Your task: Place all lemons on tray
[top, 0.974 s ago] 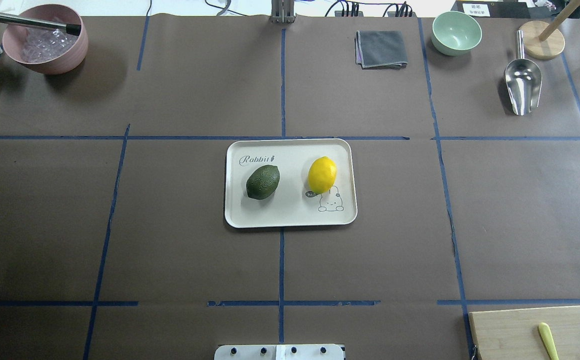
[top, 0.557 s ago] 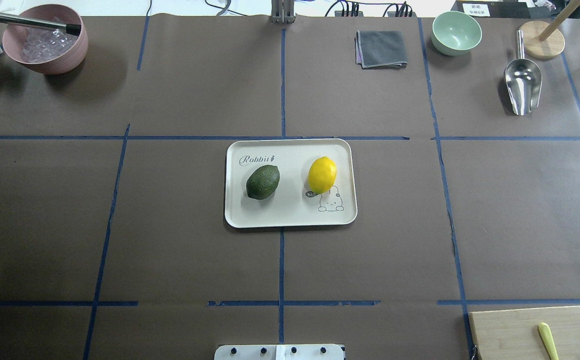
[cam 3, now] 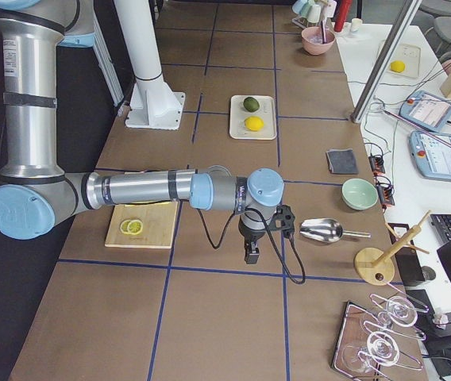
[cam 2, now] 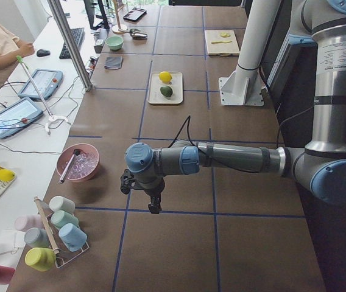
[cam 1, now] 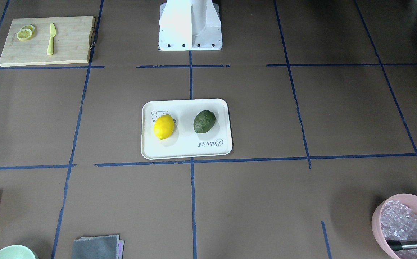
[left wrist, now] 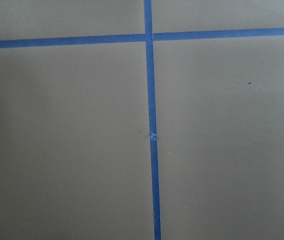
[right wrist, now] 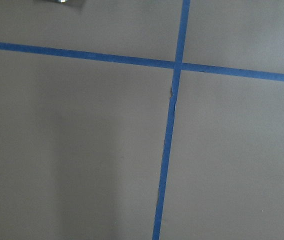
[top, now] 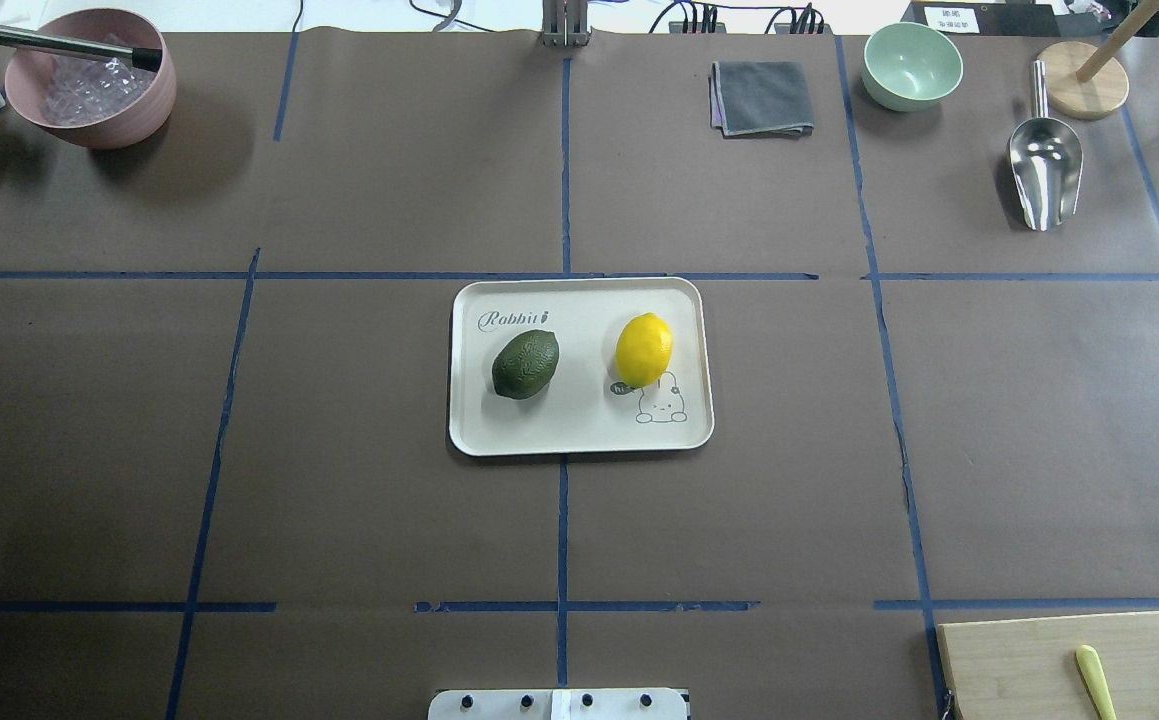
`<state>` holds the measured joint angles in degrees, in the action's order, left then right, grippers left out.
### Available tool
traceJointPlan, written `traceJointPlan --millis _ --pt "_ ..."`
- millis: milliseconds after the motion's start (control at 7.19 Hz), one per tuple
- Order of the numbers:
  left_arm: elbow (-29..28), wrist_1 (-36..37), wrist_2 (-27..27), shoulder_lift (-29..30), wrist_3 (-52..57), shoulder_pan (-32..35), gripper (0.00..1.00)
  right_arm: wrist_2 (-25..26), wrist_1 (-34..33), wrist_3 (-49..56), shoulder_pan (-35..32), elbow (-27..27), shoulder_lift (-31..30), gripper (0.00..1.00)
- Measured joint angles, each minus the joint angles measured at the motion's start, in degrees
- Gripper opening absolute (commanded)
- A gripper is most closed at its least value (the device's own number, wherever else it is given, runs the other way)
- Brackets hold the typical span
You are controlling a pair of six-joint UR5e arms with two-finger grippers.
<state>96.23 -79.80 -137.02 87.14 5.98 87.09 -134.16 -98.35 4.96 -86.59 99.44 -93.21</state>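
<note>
The off-white tray (top: 579, 430) lies at the table's middle, also in the front view (cam 1: 186, 151). On it rest the dark green bumpy avocado (top: 525, 364) (cam 1: 204, 122) and the bright yellow lemon (top: 644, 349) (cam 1: 163, 126), side by side and apart. My left gripper (cam 2: 153, 204) hangs over bare table far from the tray, seen only in the left side view; I cannot tell if it is open or shut. My right gripper (cam 3: 251, 252) hangs over the table near the metal scoop, seen only in the right side view; I cannot tell its state. Both wrist views show only brown table and blue tape.
A pink bowl (top: 89, 78) with clear ice cubes stands at the far left. A grey cloth (top: 762, 97), green bowl (top: 912, 65) and metal scoop (top: 1044, 165) lie at the far right. A bamboo board (cam 1: 46, 41) with lemon slices (cam 1: 25, 33) and a yellow knife sits near the robot's base.
</note>
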Motion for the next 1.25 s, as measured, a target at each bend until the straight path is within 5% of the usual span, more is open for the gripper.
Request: traceJointPlan --millis 1253 --pt "1.68 0.0 0.03 -1.22 -0.21 1.16 1.0 0.14 0.06 -0.07 0.01 0.16 -0.09 1.0"
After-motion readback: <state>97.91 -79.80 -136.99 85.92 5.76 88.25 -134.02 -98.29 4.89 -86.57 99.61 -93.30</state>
